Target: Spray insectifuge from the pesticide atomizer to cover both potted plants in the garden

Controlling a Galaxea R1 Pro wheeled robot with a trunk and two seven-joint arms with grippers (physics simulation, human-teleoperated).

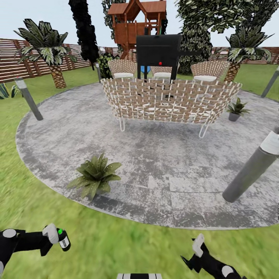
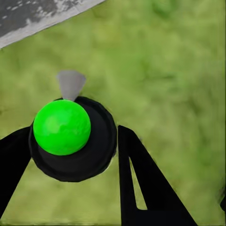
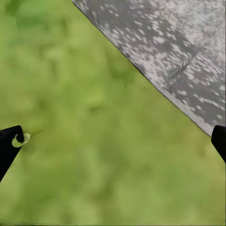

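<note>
The pesticide atomizer (image 1: 63,240) is clamped in the left gripper (image 1: 54,237), low over the lawn (image 1: 116,244). In the left wrist view the dark bottle body (image 2: 73,141) is seen pinched between the two black fingers (image 2: 146,183), one touching each side; its top is rendered as a bright green ball here, and a grey cone is seen at the far edge of the bottle. A pale label is seen on the bottle in the head view.

The right gripper (image 1: 195,252) is held wide open with nothing between its fingers; in its wrist view the fingertips (image 3: 9,146) are spread far apart over grass, with the patio edge (image 3: 188,70) beyond.

The near potted plant (image 1: 95,176) is located ahead of the left gripper and a little toward the right-gripper side, on the round stone patio (image 1: 162,174) close to its rim, well apart from the atomizer. The second potted plant (image 1: 236,109) is located far ahead of the right gripper, on the patio just beside the end of the woven sofa (image 1: 170,101).

A grey bollard lamp (image 1: 252,166) is seen ahead of the right gripper.
</note>
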